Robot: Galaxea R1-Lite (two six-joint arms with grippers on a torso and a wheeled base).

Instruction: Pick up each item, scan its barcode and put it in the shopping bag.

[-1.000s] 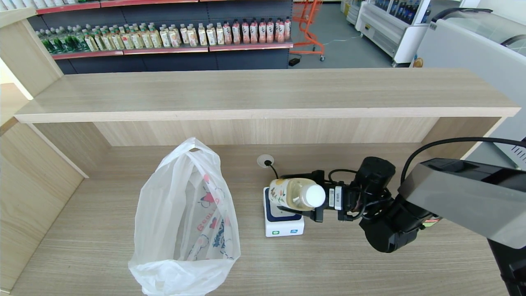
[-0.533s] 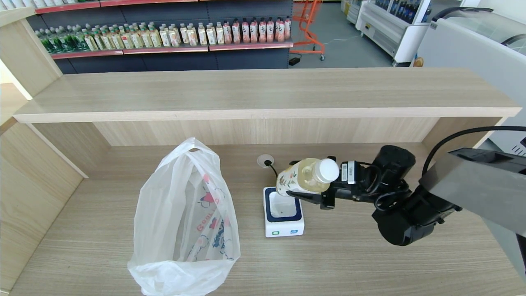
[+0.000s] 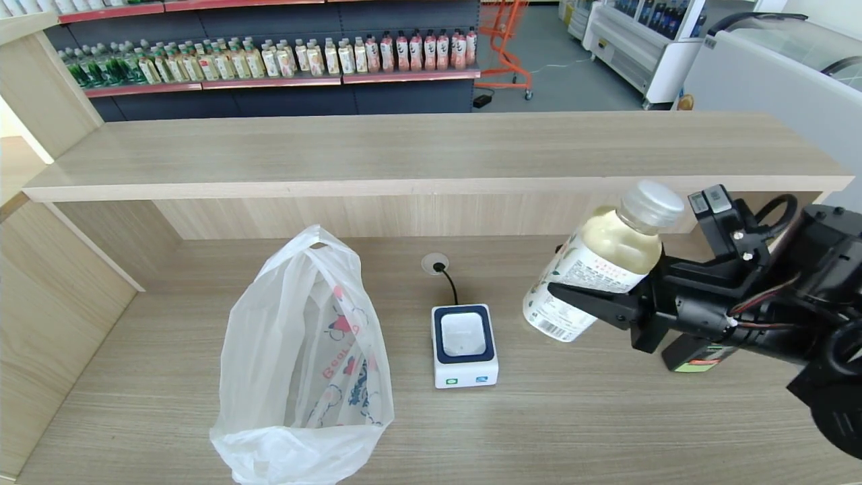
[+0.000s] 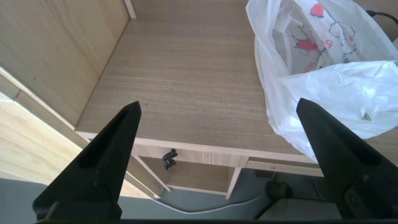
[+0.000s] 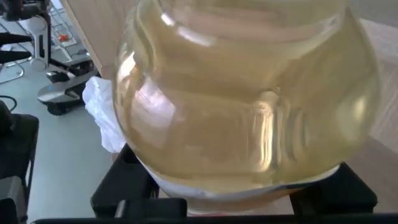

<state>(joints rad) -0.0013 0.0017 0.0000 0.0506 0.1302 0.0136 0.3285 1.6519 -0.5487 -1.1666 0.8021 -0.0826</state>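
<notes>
Pale wood-grain table (image 3: 606, 431) runs under a raised ledge (image 3: 431, 148) that closes its 12 o'clock side, with a side wall at 9 o'clock.

The right hand (image 3: 592, 303) is clamped around the middle of a drink bottle (image 3: 599, 269), held in the air at 3 o'clock from the barcode scanner (image 3: 465, 343). The bottle is tilted, its white cap up and away. The right wrist view looks straight at the bottle (image 5: 249, 106) and its pale liquid. The barcode (image 3: 555, 328) sits low on the label, near the base.

Whether it has been read I cannot tell. If not, the label patch should probably be turned to face the scanner window and held still above it.

The plastic shopping bag (image 3: 303, 377) stands at 9 o'clock from the scanner, slumped, with printing on the bag itself. A soft bag may fold, so a drop from above its mouth looks safest.

The cap is near the ledge's front edge. The scanner cable (image 3: 450, 286) trails toward 12 o'clock. Open table lies at 6 o'clock.

The left hand (image 4: 219, 106) hangs spread apart, holding nothing, off the table's near edge by the bag.
</notes>
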